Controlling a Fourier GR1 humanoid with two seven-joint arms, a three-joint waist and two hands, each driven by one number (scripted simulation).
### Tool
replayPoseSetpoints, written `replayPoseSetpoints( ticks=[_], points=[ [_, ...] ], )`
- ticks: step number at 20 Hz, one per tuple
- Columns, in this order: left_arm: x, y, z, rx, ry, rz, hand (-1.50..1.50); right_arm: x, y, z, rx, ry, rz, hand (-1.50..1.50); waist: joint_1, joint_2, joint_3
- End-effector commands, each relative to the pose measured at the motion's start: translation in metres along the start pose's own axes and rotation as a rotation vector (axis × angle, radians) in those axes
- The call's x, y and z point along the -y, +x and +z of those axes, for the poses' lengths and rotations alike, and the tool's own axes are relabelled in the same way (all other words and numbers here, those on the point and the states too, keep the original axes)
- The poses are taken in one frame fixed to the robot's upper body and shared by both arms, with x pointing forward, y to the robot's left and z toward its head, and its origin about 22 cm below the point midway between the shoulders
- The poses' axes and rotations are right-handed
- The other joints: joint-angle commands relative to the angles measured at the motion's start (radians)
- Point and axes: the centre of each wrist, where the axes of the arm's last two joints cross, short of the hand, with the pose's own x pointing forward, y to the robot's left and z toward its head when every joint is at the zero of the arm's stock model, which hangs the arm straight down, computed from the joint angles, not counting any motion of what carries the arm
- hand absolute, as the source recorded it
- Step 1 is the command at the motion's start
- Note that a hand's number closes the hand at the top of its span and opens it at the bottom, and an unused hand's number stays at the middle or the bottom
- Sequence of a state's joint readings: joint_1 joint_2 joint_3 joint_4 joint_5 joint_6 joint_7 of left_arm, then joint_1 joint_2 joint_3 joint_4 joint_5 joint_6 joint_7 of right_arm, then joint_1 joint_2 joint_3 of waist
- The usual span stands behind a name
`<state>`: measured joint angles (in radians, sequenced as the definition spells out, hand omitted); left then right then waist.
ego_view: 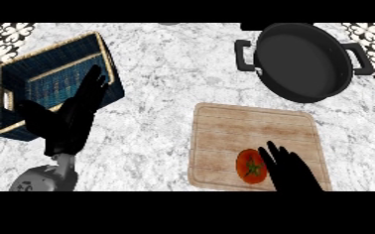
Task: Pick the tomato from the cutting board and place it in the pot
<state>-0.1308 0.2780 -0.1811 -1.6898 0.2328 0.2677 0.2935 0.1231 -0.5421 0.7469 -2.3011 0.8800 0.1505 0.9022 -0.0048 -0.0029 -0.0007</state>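
A red tomato (250, 166) with a green stem lies near the front edge of the wooden cutting board (249, 129). My right hand (293, 171) is over the board just right of the tomato, fingers straight and open, its fingertips close beside the fruit. The black two-handled pot (302, 62) stands at the back right, beyond the board, with nothing visible inside. My left hand (73, 116) is raised at the left with fingers extended, open, overlapping the basket's front corner.
A blue woven basket (55, 74) with a tan rim sits at the back left on the marble counter (168, 79). Bare counter lies between the basket, the board and the pot.
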Motion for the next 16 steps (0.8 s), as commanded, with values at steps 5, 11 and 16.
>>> replayPoseSetpoints(
  ticks=[5, 11, 16],
  points=[
    [-0.015, -0.004, -0.003, 0.017, -0.005, -0.007, 0.00, 0.008, 0.035, 0.009, -0.012, -0.089, -0.012, -1.50, 0.004, 0.002, 0.000],
    [0.012, 0.002, -0.019, 0.008, -0.016, -0.009, 0.00, -0.001, 0.025, -0.012, -0.080, -0.069, 0.032, -1.50, 0.000, 0.003, 0.001],
    [0.000, -0.018, -0.002, 0.004, -0.015, -0.007, 0.00, -0.032, 0.026, -0.047, -0.149, -0.035, 0.047, -1.50, 0.008, 0.004, 0.001]
  ],
)
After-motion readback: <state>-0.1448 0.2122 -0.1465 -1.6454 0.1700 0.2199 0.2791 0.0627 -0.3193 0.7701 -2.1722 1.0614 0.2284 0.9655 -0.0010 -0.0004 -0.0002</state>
